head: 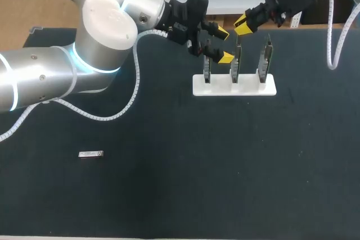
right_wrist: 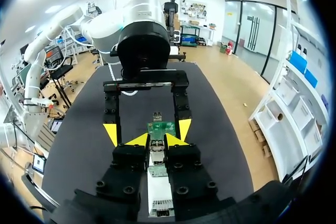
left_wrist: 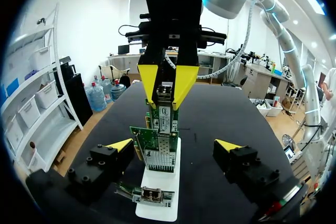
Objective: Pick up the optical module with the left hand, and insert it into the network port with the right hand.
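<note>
Optical module [head: 90,154] lies ungrasped on the desk [head: 169,195], near left. Farther right, our left end effector [head: 224,44], fingers apart, hovers at the card rack [head: 247,87]. Our right end effector [head: 242,25], fingers together, hangs beyond, presumably staged for insertion.
</note>
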Robot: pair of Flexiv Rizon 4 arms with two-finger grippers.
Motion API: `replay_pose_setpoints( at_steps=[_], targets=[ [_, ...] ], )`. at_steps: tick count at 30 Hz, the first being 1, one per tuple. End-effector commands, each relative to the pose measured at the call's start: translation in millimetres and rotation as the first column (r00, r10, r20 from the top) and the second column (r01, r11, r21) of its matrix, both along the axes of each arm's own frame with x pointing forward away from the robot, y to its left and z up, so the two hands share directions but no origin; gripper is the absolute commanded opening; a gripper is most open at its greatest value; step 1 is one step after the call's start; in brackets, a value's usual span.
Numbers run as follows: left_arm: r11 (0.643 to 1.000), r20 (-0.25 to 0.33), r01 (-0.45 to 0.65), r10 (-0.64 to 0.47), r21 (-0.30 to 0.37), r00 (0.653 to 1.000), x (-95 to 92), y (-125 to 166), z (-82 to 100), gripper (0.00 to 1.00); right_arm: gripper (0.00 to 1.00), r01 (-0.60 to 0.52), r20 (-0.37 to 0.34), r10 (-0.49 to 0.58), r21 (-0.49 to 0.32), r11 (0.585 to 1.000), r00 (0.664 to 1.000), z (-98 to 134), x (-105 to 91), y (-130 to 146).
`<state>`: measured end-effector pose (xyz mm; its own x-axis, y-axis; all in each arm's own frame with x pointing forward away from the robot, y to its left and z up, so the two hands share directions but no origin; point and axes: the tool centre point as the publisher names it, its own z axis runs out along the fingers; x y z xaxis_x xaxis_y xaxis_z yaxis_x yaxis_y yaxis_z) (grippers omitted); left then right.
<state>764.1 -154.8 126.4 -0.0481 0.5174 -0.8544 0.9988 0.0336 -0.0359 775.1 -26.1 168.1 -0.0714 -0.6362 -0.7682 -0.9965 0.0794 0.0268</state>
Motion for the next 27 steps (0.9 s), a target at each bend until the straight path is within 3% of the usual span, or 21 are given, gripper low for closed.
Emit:
replay_pose_setpoints(
  at_steps=[1, 27],
  targets=[
    [1.000, -0.003, 0.001, -0.001, 0.004, 1.000, 1.3, -0.8, 0.3, 1.00, 0.00, 0.003, 0.003, -0.003, -0.003, 1.000, 1.000, -1.2, -1.6, 0.2],
    [1.000, -0.003, 0.001, -0.001, 0.004, 1.000, 1.3, -0.8, 0.3, 1.00, 0.00, 0.010, -0.001, -0.010, -0.001, 1.000, 1.000, -3.4, -0.8, -1.0]
  ],
)
